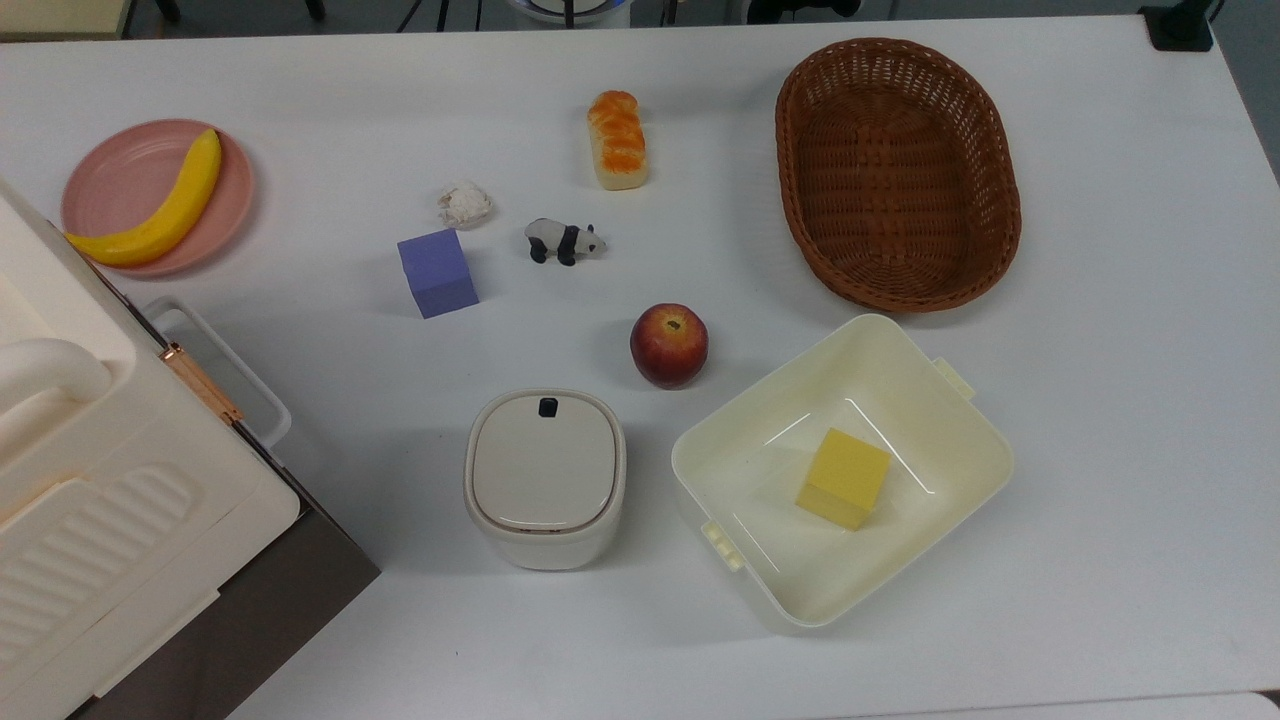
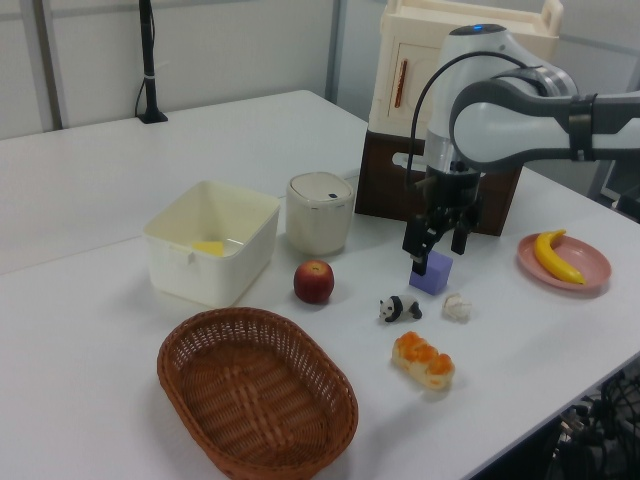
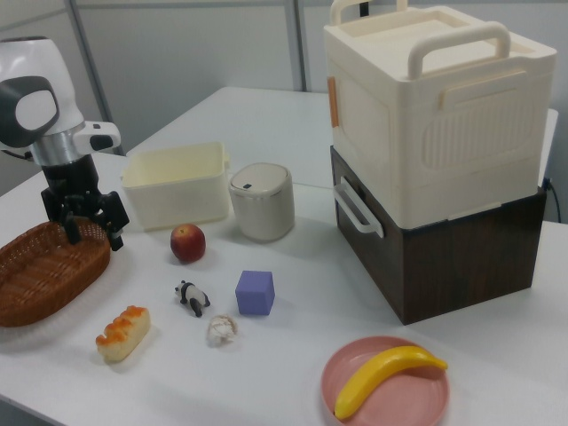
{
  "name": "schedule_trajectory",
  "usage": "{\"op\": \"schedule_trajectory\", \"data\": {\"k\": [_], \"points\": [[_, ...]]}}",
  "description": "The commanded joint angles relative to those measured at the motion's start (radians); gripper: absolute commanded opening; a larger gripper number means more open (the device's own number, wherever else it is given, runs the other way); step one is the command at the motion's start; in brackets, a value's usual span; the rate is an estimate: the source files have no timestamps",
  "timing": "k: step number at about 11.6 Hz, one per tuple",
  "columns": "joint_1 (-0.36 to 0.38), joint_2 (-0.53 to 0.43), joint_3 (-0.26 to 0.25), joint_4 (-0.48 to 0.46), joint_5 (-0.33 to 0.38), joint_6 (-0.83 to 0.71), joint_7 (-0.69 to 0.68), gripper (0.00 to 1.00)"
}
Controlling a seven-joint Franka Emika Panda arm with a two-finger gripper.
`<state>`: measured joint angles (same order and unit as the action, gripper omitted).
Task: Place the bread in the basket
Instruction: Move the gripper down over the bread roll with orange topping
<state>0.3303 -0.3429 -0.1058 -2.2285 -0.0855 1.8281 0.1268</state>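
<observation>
Bread [image 1: 617, 139] lying flat on the white table [image 1: 1120, 400], orange glazed top up, untouched. Well apart from the basket [image 1: 897, 172], which sits off to the top view's right with nothing in it.

Gripper [image 2: 437, 236] raised above the table, fingers pointing down, holding nothing. Jaws appear parted, though the gap is small in the left view. In the right view, gripper [image 3: 90, 224] seen near the basket [image 3: 44, 271] rim and above table level.

Toy panda [image 1: 564, 241] just below the bread in the top view; white wad [image 1: 465, 204] and purple cube [image 1: 437, 272] to the top view's left. Apple [image 1: 669, 345] beside the cream tub [image 1: 880, 350] holding a yellow cube [image 1: 843, 478]. Banana [image 1: 160, 210] on a pink plate [image 1: 105, 170].
</observation>
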Motion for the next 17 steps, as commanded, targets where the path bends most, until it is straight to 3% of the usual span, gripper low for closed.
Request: {"op": "schedule_trajectory", "data": {"k": [1,2,3,7,8,12,15,17], "points": [[0.076,0.021,-0.058,-0.002,0.001,-0.007,0.027,1.00],[0.145,0.037,-0.110,0.000,0.001,-0.013,0.027,1.00],[0.177,0.059,-0.124,-0.003,0.001,-0.006,0.027,1.00],[0.170,0.128,-0.121,-0.005,0.001,0.013,0.024,1.00],[0.138,0.128,-0.120,-0.017,0.000,0.046,0.022,1.00],[-0.006,0.127,-0.013,-0.074,-0.005,0.072,-0.007,1.00],[-0.089,0.131,0.090,-0.157,-0.005,0.219,0.002,1.00],[-0.088,0.137,0.097,-0.187,-0.005,0.275,0.005,1.00]]}}
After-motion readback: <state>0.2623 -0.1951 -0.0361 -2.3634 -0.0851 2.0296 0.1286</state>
